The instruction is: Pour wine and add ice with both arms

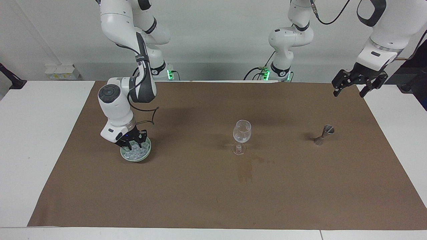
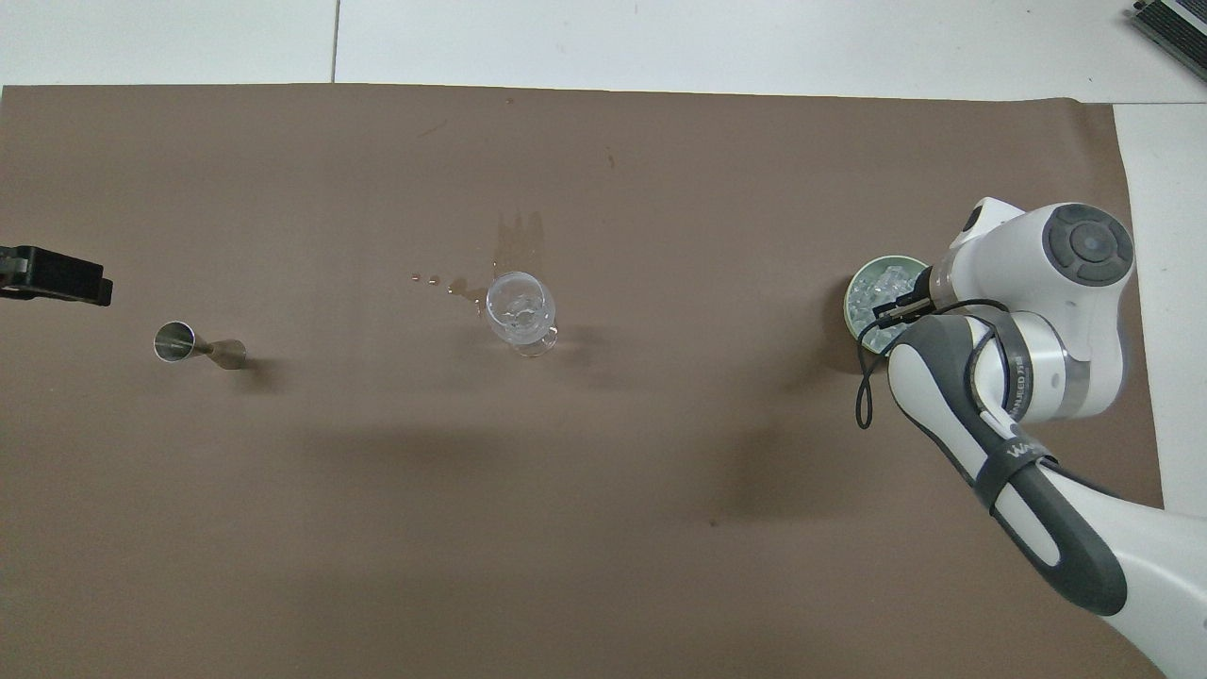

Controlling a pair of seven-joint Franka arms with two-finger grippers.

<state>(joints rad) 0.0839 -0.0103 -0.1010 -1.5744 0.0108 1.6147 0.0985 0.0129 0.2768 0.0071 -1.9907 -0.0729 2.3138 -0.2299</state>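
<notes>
Ice cubes fill a pale green bowl that sits on the brown mat toward the right arm's end of the table, level with the wine glass at the mat's middle. The right gripper reaches down into the bowl among the cubes, its fingers drawn in close; whether they have a cube between them cannot be told. In the overhead view the right arm's wrist covers part of the bowl's rim. The clear, upright wine glass stands beside a damp stain on the mat. Toward the left arm's end, a small metal jigger stands level with the glass. The left gripper hangs in the air over the mat's corner at that end, released, fingers spread wide and holding nothing.
</notes>
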